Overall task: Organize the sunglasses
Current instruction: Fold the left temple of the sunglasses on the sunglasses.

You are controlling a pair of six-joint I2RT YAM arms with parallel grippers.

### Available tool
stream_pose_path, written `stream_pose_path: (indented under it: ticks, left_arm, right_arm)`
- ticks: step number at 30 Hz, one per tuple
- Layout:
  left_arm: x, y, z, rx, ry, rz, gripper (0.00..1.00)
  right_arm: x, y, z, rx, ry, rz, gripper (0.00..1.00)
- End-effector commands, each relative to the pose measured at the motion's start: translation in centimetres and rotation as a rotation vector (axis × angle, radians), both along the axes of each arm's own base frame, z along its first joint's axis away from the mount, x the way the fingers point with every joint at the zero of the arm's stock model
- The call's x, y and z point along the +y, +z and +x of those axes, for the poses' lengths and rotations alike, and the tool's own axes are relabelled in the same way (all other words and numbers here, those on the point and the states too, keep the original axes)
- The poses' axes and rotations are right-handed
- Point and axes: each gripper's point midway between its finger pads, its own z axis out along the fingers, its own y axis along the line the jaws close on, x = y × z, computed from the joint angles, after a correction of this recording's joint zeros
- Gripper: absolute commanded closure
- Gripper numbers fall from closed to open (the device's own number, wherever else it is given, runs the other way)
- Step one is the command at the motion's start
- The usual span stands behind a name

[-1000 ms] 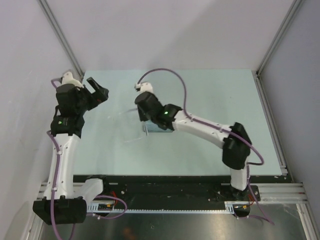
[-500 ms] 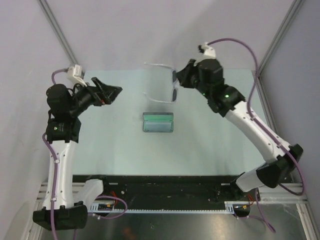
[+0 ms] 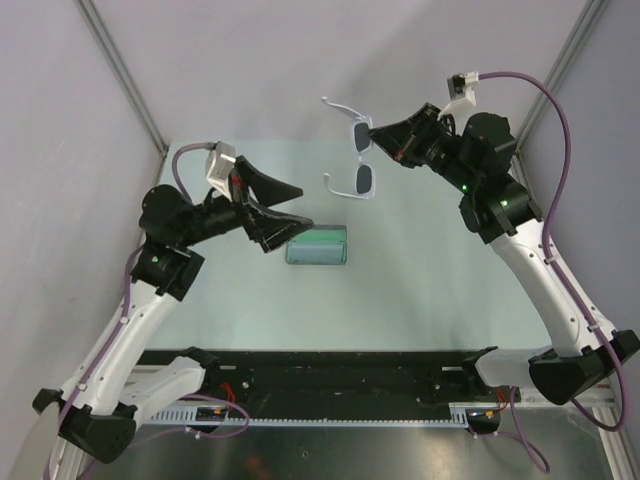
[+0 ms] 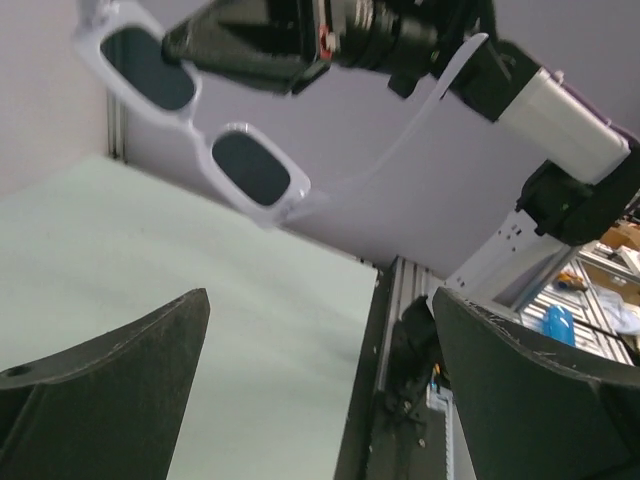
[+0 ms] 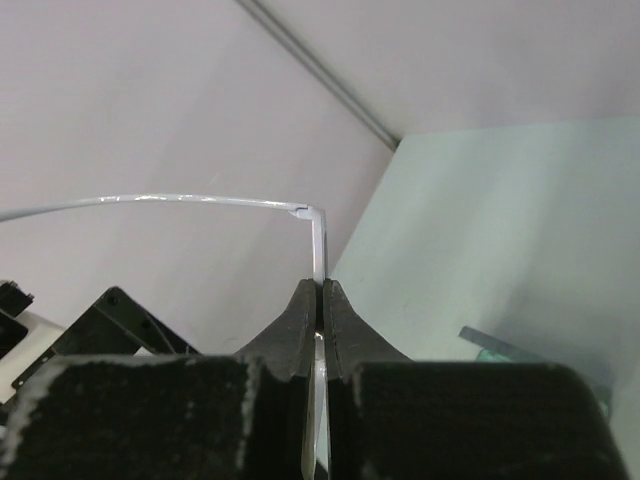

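The sunglasses [image 3: 362,160] have a white frame, dark lenses and unfolded white arms. My right gripper [image 3: 378,133] is shut on the frame's front and holds the pair high above the table's far side. In the right wrist view the frame's edge [image 5: 319,245] sticks out from between the closed fingertips [image 5: 305,300]. In the left wrist view the sunglasses [image 4: 205,140] hang at the upper left under the right gripper. My left gripper [image 3: 296,203] is open and empty, raised above the table, pointing toward the sunglasses from the left.
An open case [image 3: 316,245] with a teal inside lies on the pale green table [image 3: 420,290] near its middle. Its corner shows in the right wrist view [image 5: 500,350]. Grey walls stand close on the left, right and back.
My right gripper has lifted the sunglasses up off the case area and carried them toward the table's far side. My left gripper has swung in toward the table's middle and points at them.
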Motion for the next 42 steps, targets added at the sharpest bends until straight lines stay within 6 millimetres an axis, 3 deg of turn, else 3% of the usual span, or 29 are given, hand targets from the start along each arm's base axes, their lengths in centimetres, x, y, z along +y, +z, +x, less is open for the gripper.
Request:
stream_pose_path:
  ticks: [1, 7, 13, 18, 27, 31, 35, 42]
  left_arm:
    - [-1.1, 3.7, -0.1, -0.143, 0.010, -0.103, 0.00]
    - [-2.7, 3.7, 1.9, -0.105, 0.026, -0.103, 0.00]
    - [-3.9, 3.6, 2.4, -0.071, 0.003, -0.102, 0.00]
    - [-4.9, 4.0, 0.0, -0.136, -0.121, -0.075, 0.00]
    - [-5.0, 3.3, -0.5, -0.175, -0.148, -0.052, 0.00]
    - [-5.1, 3.0, 0.4, -0.124, -0.107, -0.064, 0.00]
    - [-5.2, 4.4, 1.2, -0.120, -0.061, -0.096, 0.00]
    - [-5.6, 4.4, 2.4, -0.056, -0.032, -0.112, 0.00]
  right_arm:
    - [0.8, 3.3, -3.0, -0.046, 0.130, 0.119, 1.00]
    - [1.1, 3.7, -4.0, -0.047, 0.163, 0.140, 1.00]
    - [1.2, 3.6, -4.5, -0.051, 0.162, 0.136, 1.00]
    - [1.3, 3.1, -4.0, -0.047, 0.135, 0.120, 1.00]
    - [1.3, 3.5, -3.6, -0.060, 0.120, 0.127, 1.00]
    - [1.7, 3.3, -3.5, -0.066, 0.129, 0.107, 1.00]
    - [2.4, 2.4, -3.5, -0.058, 0.143, 0.077, 1.00]
    - [3.0, 1.9, -3.8, -0.063, 0.158, 0.057, 1.00]
